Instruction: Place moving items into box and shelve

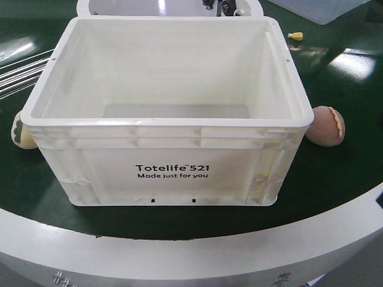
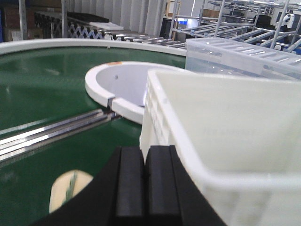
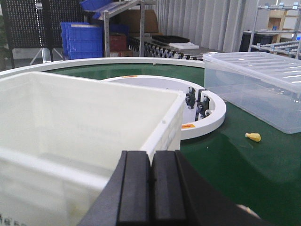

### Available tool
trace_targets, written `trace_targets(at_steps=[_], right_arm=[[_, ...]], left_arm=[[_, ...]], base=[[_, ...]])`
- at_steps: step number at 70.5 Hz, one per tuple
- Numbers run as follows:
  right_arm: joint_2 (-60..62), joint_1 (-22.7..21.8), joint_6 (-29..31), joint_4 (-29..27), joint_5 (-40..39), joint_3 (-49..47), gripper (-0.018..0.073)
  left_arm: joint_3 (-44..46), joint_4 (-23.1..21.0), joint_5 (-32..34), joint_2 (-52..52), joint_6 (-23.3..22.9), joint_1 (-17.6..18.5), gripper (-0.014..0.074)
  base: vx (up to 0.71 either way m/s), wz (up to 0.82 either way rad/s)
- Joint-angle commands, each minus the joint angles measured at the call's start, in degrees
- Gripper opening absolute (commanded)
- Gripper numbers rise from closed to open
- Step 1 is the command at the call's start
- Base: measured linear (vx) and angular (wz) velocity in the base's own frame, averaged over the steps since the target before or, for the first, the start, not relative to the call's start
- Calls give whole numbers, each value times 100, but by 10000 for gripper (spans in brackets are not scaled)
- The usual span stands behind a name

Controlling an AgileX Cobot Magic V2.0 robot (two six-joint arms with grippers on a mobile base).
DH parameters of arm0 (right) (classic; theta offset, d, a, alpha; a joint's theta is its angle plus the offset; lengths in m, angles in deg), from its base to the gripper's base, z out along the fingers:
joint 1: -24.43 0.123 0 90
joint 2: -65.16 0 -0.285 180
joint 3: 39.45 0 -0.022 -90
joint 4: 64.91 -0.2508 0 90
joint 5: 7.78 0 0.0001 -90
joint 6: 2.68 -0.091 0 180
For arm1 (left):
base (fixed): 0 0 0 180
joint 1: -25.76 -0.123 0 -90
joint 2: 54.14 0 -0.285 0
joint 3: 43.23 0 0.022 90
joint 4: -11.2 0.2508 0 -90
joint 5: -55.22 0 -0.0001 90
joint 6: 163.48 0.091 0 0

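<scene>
This looks like a warehouse or logistics hall. A wide green ring-shaped conveyor belt (image 2: 42,80) lies in the foreground, with grey metal roller conveyors (image 2: 141,38), open steel shelving racks (image 2: 244,29), stacked blue plastic bins (image 3: 84,40) and a pale corrugated wall (image 3: 197,19) behind.

A big white box (image 1: 173,173) sits on the round green table (image 1: 350,179). A brown round thing (image 1: 326,125) lies just right of it, a pale round thing (image 1: 21,129) just left. Far right are a tiny yellow thing (image 1: 295,36) and a clear tub (image 3: 254,89).
</scene>
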Motion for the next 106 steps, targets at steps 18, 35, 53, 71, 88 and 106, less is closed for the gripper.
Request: trace_targets(at_steps=[18, 35, 53, 71, 88, 106], right_arm=[[-1564, -2, 44, 40, -616, -1457, -15], [-1660, -2, 44, 36, -928, -1445, -15], [-1660, -2, 44, 36, -955, -1445, -15], [-1660, -2, 44, 36, -954, -1445, 43], [-1660, -2, 86, 36, -960, -1445, 342], [-1702, -2, 86, 36, -960, -1445, 681]], left_arm=[[1665, -26, 601, -1467, 59, 28, -27], [1704, -26, 660, -1520, 59, 28, -27], [1704, -30, 667, -1519, 64, 28, -15], [1704, -30, 668, -1519, 64, 28, 101], [1704, -30, 687, -1519, 72, 28, 351], [1704, -30, 793, -1524, 72, 28, 543]], base=[[0, 0], [0, 0], [0, 0], [0, 0], [0, 0], [0, 0]])
